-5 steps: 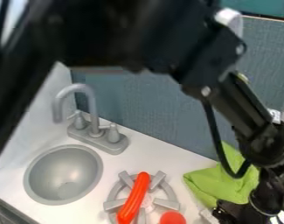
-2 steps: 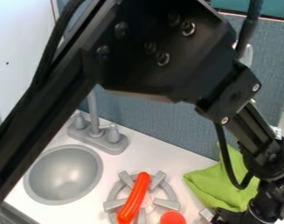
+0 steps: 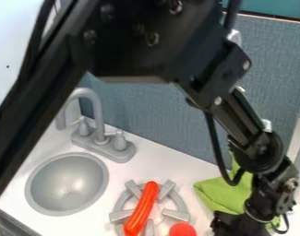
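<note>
The black gripper hangs at the bottom right edge, in front of the green cloth and right of the stove burner; its lower end is cut off by the frame. Whether it holds anything cannot be seen. An orange-red sausage-shaped toy lies slantwise across the grey burner. Close to the toy's lower end, a round red object sits at the burner's front, partly cut off by the bottom edge.
A round grey sink is set in the white counter at the left, with a grey faucet behind it. The blue-grey back wall runs behind the counter. Upper arm links span the top and left.
The arm's links and wrist have shifted left since the last earlier frame, and the gripper now covers more of the cloth's lower part. The toy, red object and cloth have stayed put.
</note>
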`<act>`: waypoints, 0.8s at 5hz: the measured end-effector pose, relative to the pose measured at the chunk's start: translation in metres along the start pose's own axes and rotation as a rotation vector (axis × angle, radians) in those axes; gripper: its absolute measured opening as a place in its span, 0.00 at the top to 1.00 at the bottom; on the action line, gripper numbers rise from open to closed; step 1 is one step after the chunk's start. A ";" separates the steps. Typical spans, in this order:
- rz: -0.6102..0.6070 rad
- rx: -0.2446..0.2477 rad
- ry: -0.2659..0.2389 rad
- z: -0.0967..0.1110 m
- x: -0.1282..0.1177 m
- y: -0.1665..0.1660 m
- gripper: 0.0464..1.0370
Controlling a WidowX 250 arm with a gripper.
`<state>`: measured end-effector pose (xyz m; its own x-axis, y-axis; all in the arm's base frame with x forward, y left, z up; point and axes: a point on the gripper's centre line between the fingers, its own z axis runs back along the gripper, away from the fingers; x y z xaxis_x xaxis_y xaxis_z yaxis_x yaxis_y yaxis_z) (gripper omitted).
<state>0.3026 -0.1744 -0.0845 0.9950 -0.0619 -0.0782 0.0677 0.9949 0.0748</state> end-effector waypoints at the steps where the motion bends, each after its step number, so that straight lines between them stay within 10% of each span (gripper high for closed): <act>1: 0.037 -0.114 -0.044 0.015 -0.001 0.011 0.04; 3: 0.120 -0.269 -0.139 0.058 -0.021 0.045 0.04; 4: 0.118 -0.220 -0.104 0.065 -0.032 0.057 0.04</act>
<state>0.2794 -0.1204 -0.0133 0.9980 0.0590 0.0218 -0.0554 0.9885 -0.1410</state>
